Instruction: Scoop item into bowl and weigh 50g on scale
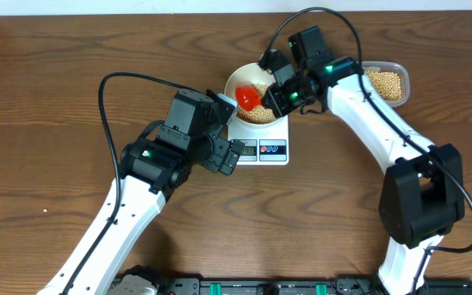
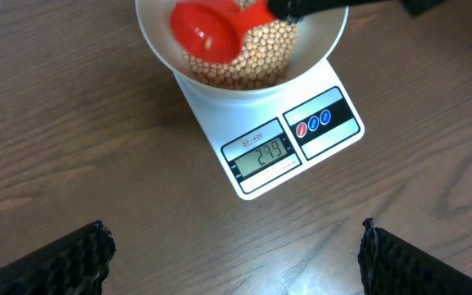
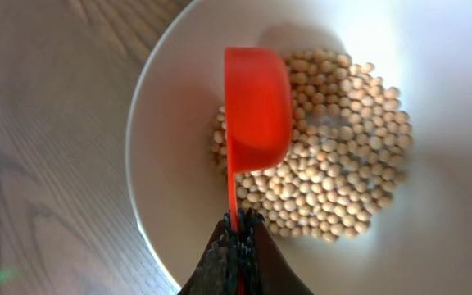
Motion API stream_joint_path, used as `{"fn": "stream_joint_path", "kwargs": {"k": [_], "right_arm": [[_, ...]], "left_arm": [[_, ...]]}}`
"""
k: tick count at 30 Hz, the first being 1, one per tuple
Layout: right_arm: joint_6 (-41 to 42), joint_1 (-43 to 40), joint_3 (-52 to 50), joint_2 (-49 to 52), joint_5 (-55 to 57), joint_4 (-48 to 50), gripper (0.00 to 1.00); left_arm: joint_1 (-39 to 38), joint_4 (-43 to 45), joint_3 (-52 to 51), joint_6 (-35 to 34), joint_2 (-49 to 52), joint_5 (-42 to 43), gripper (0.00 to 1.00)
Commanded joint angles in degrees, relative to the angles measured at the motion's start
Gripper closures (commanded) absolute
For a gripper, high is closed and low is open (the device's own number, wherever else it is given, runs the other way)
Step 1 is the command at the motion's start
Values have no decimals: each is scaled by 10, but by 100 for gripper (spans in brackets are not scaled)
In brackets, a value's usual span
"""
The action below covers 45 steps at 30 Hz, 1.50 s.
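A brown wooden table (image 1: 39, 82) carries everything. The left arm reaches in from the near side. The left gripper (image 2: 236, 266) hangs over bare wood just left of the scale, its fingers spread wide with nothing between them. The right arm comes from the far right, and the right gripper (image 3: 238, 246) is clamped tight on the thin handle of a red scoop (image 3: 256, 106).

The white scale (image 2: 301, 156) sits mid-table (its display shows digits, too small to trust). A clear tub (image 1: 403, 78) holding more beans stands well apart to its right. The white bowl (image 2: 318, 49) rests on the scale. The scoop's cup is inside the bowl's rim, over the pile. The beans (image 3: 342, 147) lie heaped in the bowl's bottom.
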Motion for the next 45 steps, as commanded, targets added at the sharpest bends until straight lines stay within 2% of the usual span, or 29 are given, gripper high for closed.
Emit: {"fn": "stream_joint_path", "kwargs": {"k": [1, 6, 11, 19, 22, 26, 28, 38, 45], "right_arm": [[30, -21, -1, 10, -32, -1, 99], [58, -62, -1, 10, -155, 26, 99], [59, -87, 0, 9, -186, 28, 99], [-51, -105, 0, 9, -312, 30, 99], [-72, -107, 0, 9, -309, 29, 99], [-73, -96, -1, 10, -183, 24, 99], [-100, -83, -1, 10, -165, 23, 99], [-46, -89, -1, 10, -218, 27, 99], [-45, -103, -1, 10, -217, 24, 99]], "left_arm": [[2, -1, -2, 6, -1, 3, 3], [2, -1, -2, 6, -1, 3, 3], [2, -1, -2, 6, -1, 3, 3], [2, -1, -2, 6, -1, 3, 3], [2, -1, -2, 6, -1, 3, 3], [2, -1, -2, 6, -1, 3, 3], [2, -1, -2, 6, -1, 3, 3], [2, -1, -2, 6, -1, 3, 2], [2, -1, -2, 6, -1, 3, 3]]}}
